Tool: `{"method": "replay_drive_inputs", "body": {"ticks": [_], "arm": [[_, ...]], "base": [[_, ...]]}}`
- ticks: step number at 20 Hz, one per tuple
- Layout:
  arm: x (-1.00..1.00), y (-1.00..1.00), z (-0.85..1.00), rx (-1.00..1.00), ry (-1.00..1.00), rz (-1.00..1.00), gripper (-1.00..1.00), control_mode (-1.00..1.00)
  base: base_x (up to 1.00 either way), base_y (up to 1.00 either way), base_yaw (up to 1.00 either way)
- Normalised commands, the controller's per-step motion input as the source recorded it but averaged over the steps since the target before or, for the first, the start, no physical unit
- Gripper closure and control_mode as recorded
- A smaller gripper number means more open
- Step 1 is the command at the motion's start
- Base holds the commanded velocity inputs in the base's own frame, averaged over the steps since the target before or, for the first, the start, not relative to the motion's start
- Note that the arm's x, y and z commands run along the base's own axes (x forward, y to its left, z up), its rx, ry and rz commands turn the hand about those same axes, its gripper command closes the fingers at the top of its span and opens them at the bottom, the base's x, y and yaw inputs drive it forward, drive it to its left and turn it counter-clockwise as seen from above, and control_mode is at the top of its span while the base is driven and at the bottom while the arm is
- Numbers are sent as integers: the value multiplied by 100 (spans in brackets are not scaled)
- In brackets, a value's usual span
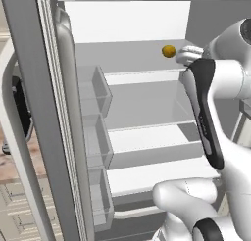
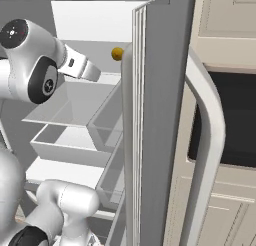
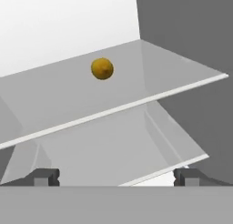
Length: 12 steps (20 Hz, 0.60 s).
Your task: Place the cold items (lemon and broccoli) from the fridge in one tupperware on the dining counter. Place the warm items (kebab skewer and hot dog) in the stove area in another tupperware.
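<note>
Fridge (image 1: 59, 112) stands open, door swung wide. Lemon (image 3: 102, 68) sits alone on an upper white shelf (image 3: 68, 100), toward the back wall. Gripper (image 3: 116, 176) reaches in at shelf height, jaws spread wide, nothing between them, still short of the lemon. Clear door bins (image 1: 95, 137) on the door.

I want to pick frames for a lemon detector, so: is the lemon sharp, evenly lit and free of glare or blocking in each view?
Left base view: lemon small but crisp, flat light, no glare, the arm close beside it. Right base view: lemon partly cut off by the fridge door edge. Hand view: lemon clearest, unblocked on the shelf, soft shading underneath, no blur; open gripper well short of it.
</note>
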Motion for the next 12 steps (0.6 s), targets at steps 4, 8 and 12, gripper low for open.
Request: {"method": "replay_drive_inputs", "body": {"ticks": [4, 8, 12], "arm": [[25, -33, 0, -1, 0, 7, -100, -100], [23, -15, 0, -7, 0, 3, -100, -100], [25, -3, 0, -4, 0, 3, -100, -100]], "base": [[0, 0, 0], [0, 0, 0], [0, 0, 0]]}}
